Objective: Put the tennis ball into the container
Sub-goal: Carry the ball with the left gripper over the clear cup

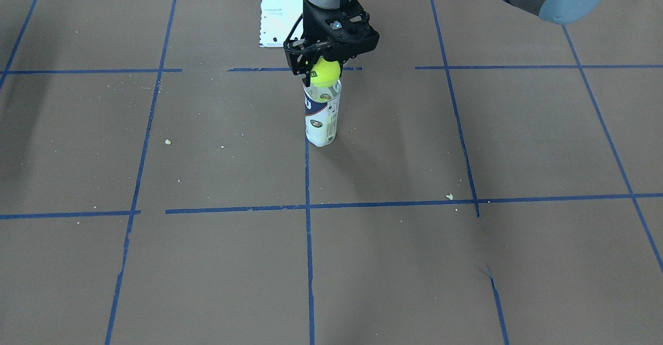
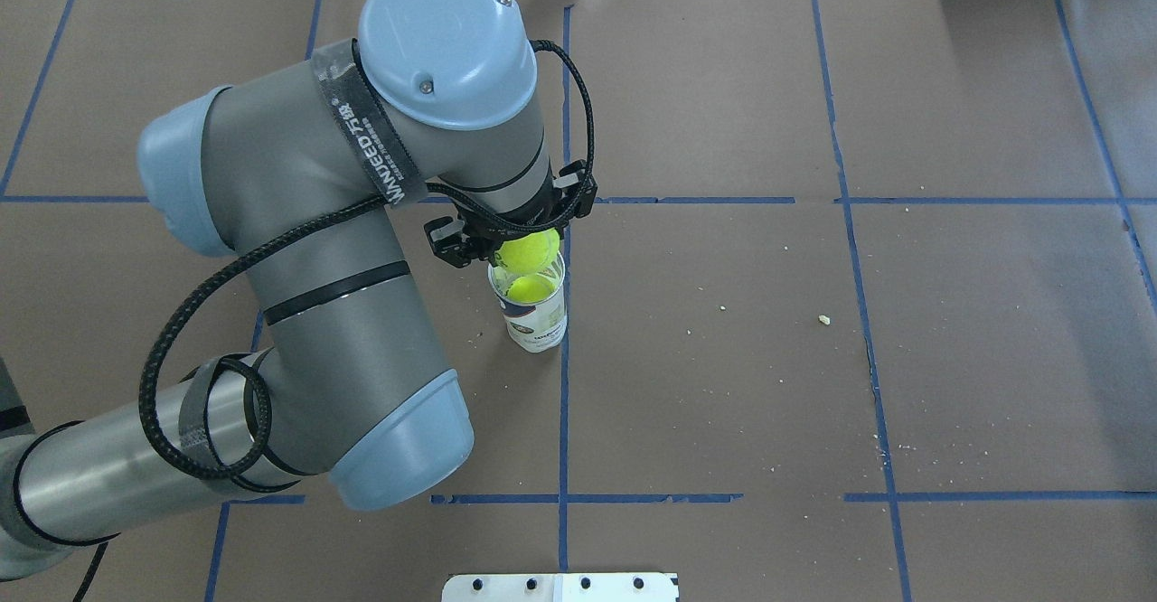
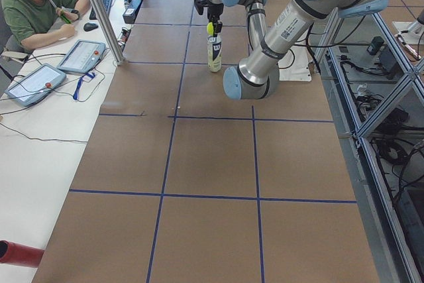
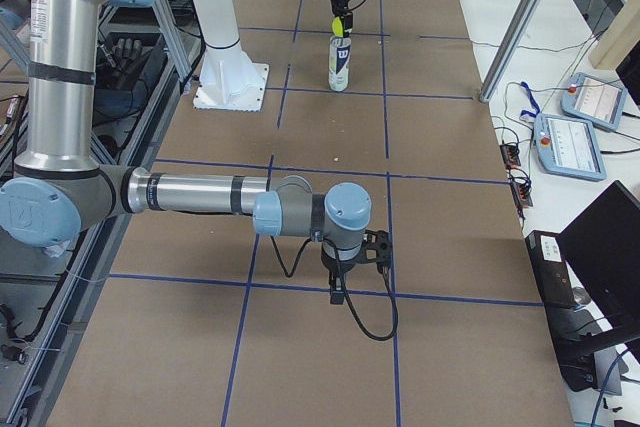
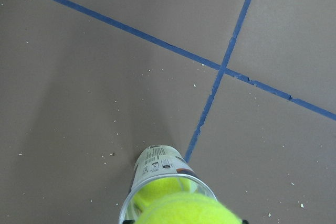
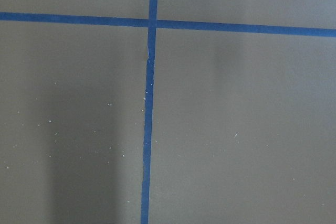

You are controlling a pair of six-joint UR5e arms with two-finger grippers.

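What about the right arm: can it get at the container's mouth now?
Probably not: the left gripper holds the tennis ball right over the container, and the right gripper is far off.

The ball (image 1: pixel 325 72) is fuzzy and bright yellow-green. It is gripped between the fingers of the left claw (image 1: pixel 323 70) right over the can's open mouth. Whether it touches the rim cannot be told.

The can (image 1: pixel 322 119) is a tall, narrow, see-through tube with a whitish printed label and a dark blue band. It stands upright on the brown worktop (image 1: pixel 414 143), on a blue tape line, with no lid on. Another yellow-green ball (image 2: pixel 529 289) shows inside it, below the rim.
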